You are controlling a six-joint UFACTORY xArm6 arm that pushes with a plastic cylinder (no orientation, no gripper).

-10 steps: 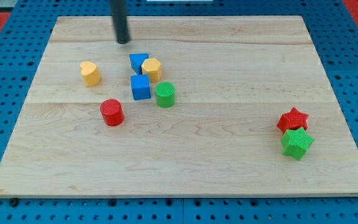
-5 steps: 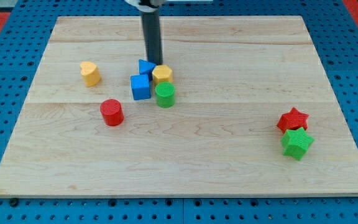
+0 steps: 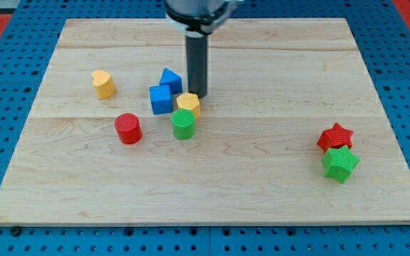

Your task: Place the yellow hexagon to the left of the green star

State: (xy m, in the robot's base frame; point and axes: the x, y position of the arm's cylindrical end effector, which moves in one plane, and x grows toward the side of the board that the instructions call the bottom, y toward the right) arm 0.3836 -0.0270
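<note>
The yellow hexagon (image 3: 188, 104) sits left of the board's centre, touching the green cylinder (image 3: 184, 124) just below it. My tip (image 3: 198, 94) is at the hexagon's upper right edge, right against it. The green star (image 3: 340, 163) lies far to the view's right, with the red star (image 3: 335, 136) touching it just above. A wide stretch of board separates the hexagon from the green star.
A blue cube (image 3: 160, 99) and a blue triangular block (image 3: 170, 80) sit just left of the hexagon. A red cylinder (image 3: 128, 129) is lower left. A second yellow block (image 3: 103, 84) lies further left. The wooden board (image 3: 262, 185) rests on a blue pegboard.
My tip moved right and down from the board's top left. It pushed the yellow hexagon down and right, and the green cylinder shifted down with it.
</note>
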